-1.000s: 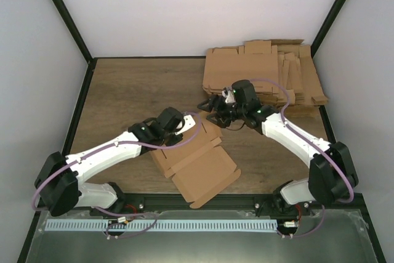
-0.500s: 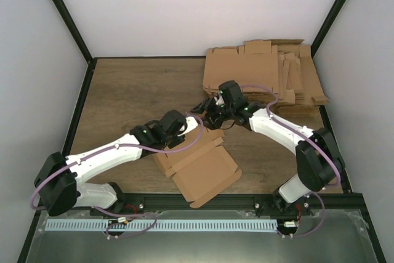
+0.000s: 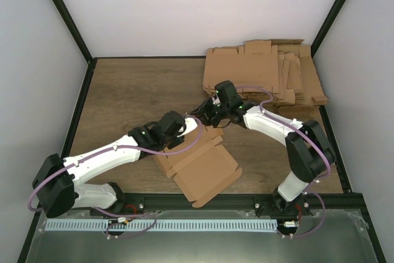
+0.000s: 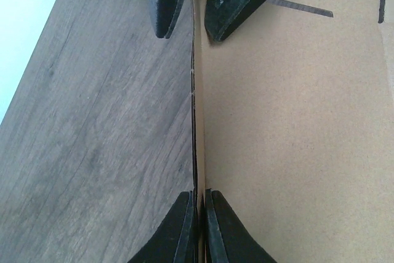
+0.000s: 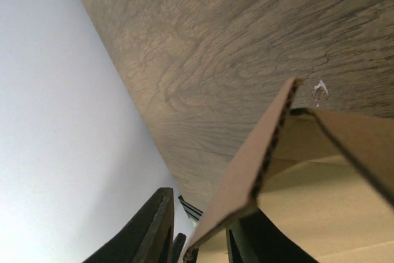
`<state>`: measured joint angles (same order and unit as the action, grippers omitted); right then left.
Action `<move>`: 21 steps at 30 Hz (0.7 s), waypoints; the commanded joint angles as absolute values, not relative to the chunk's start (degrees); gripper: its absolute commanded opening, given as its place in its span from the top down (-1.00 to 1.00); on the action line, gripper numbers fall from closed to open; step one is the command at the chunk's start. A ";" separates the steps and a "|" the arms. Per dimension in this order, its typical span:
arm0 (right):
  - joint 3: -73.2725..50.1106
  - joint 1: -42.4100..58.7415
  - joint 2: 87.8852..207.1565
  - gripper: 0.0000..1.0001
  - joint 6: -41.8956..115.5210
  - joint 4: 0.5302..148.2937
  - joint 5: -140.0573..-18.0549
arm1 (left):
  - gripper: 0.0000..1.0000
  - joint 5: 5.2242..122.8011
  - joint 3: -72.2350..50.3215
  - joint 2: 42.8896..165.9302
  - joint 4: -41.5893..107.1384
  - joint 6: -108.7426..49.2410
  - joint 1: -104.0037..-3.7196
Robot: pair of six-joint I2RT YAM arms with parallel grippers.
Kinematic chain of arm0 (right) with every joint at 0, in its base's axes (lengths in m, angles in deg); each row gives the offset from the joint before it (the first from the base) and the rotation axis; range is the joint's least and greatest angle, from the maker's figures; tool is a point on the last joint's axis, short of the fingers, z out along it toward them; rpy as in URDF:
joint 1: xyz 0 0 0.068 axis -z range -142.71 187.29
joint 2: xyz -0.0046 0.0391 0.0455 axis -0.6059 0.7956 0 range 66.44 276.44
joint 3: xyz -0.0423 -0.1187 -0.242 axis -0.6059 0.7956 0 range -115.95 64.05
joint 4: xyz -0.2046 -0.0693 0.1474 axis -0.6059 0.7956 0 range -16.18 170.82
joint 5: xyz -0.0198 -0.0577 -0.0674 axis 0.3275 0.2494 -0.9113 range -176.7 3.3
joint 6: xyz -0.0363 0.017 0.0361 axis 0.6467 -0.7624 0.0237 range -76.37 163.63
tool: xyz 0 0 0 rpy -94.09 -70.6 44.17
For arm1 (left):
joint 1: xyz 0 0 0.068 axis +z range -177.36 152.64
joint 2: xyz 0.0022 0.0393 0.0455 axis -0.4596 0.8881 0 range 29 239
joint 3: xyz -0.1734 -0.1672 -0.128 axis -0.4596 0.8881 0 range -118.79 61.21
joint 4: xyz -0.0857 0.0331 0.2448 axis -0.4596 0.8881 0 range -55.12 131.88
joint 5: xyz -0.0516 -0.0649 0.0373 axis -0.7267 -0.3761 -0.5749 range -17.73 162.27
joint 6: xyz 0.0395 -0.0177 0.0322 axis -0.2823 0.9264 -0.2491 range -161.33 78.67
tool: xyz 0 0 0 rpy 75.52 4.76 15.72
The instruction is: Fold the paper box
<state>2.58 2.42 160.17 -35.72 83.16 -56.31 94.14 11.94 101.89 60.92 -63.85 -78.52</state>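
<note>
my left arm (image 3: 104, 155) stretches low, forward and inward, and its left gripper (image 4: 198, 198) is pinched tight on an edge of the plain brown cardboard paper box (image 3: 206, 167). my right arm (image 3: 277, 129) folds sharply at the elbow, reaching inward. the right gripper (image 5: 200, 220) straddles a raised edge, jaws narrowly apart.

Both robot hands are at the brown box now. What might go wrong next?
1. The raised flap sits between the fingers of the right gripper, but a firm pinch isn't clear; it might slip out and flop flat.
2. The left gripper is shut on the edge of the paper box nearby; if the arms pull different ways, the cardboard may tear or crease wrongly.
3. The two grippers are close together and might bump.
</note>
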 commanded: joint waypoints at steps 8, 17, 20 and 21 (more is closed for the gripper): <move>2.27 1.96 158.61 0.99 -33.70 81.32 -58.29 | 0.24 87.18 12.16 100.59 58.70 -60.84 -79.14; 8.03 2.12 157.21 0.99 -26.22 73.12 -53.98 | -1.00 64.53 6.02 93.34 57.16 -39.51 -67.27; 12.47 2.21 156.61 0.99 -23.91 63.15 -49.72 | -1.00 57.48 1.45 96.94 63.40 -30.48 -59.67; 14.35 2.16 156.23 0.99 -23.89 59.22 -48.28 | -1.00 53.77 -0.96 99.72 68.13 -30.05 -57.45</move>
<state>9.71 2.33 158.12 -28.80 71.93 -53.49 66.89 5.07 94.43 60.11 -41.49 -64.66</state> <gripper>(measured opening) 0.030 0.999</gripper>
